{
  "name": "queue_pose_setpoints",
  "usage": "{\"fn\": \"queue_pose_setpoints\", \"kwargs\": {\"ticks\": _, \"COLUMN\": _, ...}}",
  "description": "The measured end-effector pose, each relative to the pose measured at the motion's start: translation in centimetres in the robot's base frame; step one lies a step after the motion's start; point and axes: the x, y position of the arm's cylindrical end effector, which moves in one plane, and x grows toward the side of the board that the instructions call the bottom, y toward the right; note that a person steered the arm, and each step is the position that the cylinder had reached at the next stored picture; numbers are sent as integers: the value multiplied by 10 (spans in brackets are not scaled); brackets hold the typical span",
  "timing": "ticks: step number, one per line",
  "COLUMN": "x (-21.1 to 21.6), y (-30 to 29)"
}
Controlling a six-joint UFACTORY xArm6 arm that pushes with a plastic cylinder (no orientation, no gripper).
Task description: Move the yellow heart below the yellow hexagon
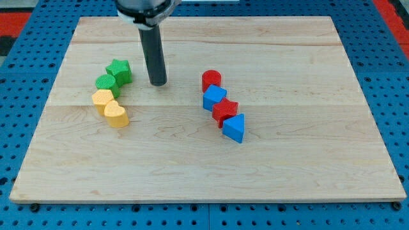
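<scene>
Rod-ended, with no claw to part or close, the arm sets my tip (158, 84) on the tabletop (287, 160), to the view's right of the green star (119, 70) and apart from it, touching no block. That star heads a short chain slanting down the left half: the green cylinder (105, 82) sits against it at its lower left, the yellow hexagon (101, 99) just below that, and the yellow heart (116, 114) touches the hexagon at its lower right. Bare wood lies between my tip and the heart. Well apart, right of centre, a second chain runs downward and slightly rightward: red cylinder (211, 80), blue cube (215, 98), red star (225, 110) and blue triangle (234, 128), each pressed against the next. The tabletop is a pale wooden board with straight grain and faint seams running across it. It rests on a blue perforated base (396, 96) dotted with regular holes, and red patches (9, 19) show at the view's top corners. The blocks look finely ribbed on their sides, and the rod is smooth, dark and round.
</scene>
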Motion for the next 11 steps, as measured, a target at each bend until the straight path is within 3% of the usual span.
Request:
{"fn": "queue_pose_setpoints", "kwargs": {"ticks": 2, "x": 52, "y": -9}}
{"fn": "queue_pose_setpoints", "kwargs": {"ticks": 4, "x": 78, "y": -55}}
{"fn": "queue_pose_setpoints", "kwargs": {"ticks": 6, "x": 107, "y": -57}}
{"fn": "queue_pose_setpoints", "kwargs": {"ticks": 11, "x": 105, "y": -74}}
